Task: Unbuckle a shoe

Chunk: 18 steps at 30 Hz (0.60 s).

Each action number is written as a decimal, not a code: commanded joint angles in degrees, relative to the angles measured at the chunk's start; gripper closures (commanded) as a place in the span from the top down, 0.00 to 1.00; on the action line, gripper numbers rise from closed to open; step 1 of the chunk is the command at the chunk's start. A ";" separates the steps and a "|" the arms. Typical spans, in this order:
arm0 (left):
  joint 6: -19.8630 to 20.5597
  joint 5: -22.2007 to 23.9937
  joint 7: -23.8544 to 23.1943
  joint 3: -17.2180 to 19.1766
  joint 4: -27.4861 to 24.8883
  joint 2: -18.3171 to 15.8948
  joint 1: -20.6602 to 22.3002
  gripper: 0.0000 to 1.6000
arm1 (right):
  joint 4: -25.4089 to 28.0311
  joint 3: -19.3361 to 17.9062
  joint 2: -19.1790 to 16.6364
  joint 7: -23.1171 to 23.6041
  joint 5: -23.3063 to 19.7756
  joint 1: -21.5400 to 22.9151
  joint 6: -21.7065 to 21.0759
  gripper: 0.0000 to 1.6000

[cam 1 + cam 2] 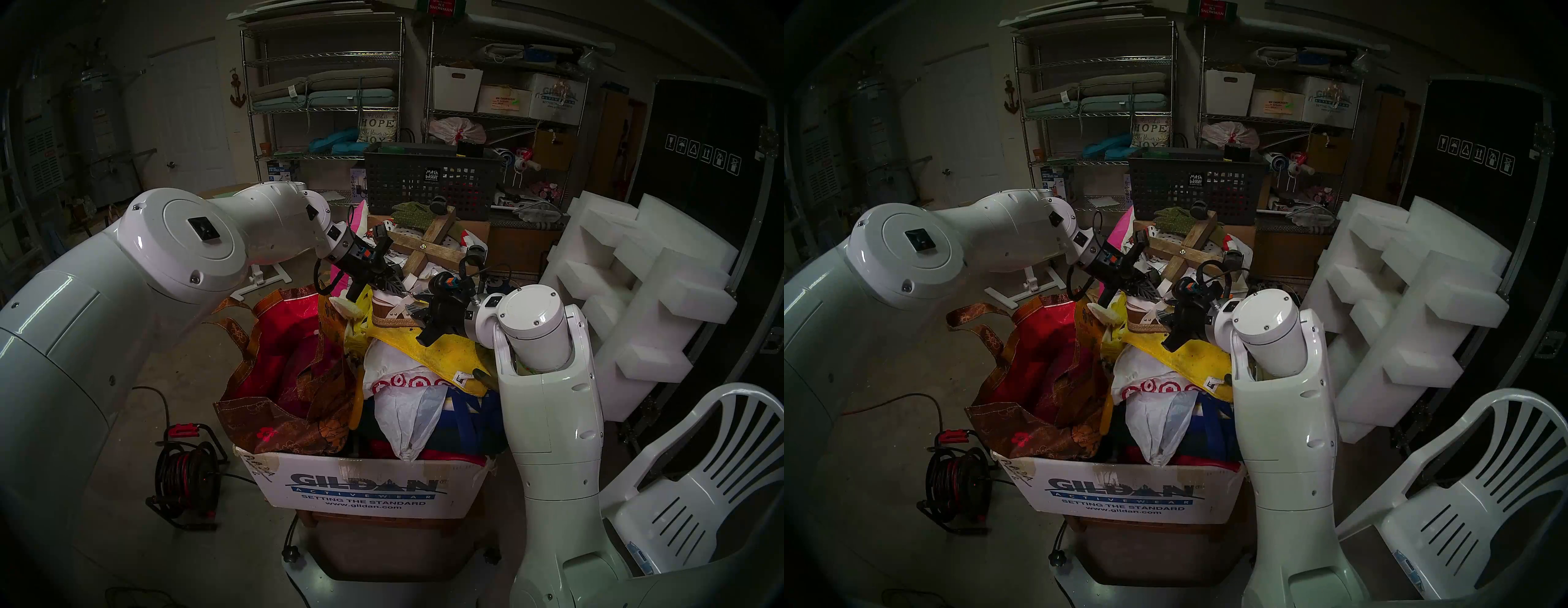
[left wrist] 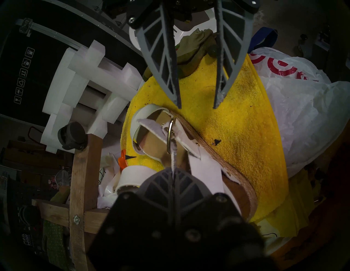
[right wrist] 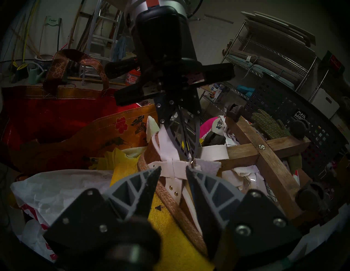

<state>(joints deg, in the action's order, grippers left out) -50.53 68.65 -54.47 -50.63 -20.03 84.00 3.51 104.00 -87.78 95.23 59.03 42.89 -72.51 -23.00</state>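
My left gripper [image 2: 173, 170] is pinched tight on the thin free end of the ankle strap [image 2: 173, 157], just my side of the metal buckle [image 2: 169, 135], while my right gripper [image 3: 173, 168] hangs half-spread, one finger either side of the strap crossing next to that buckle and clamping nothing. The shoe [image 2: 198, 151] stands on its sole on the yellow towel [image 2: 236, 123] atop the box's clutter, the buckle between my two claws. I judge it light and free to slide — the strap soft and floppy, the buckle stiff and small — so I should brace beside the buckle.
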 commanded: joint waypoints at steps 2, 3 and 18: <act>0.18 0.91 -6.33 -0.08 1.15 0.41 0.68 0.00 | 0.39 0.35 0.29 -0.66 0.13 1.07 0.48 0.54; 0.17 0.77 -5.71 -0.38 0.90 0.37 0.77 0.00 | 0.35 0.32 0.30 -0.76 0.12 1.07 0.52 0.54; 0.15 1.83 -5.70 -1.05 1.88 1.00 0.63 0.00 | -0.71 -0.46 0.13 -1.70 -0.02 1.94 0.77 0.55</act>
<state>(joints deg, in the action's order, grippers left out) -50.62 69.80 -54.38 -51.78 -19.01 84.84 3.12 103.24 -87.95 95.21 57.79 42.94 -72.21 -22.42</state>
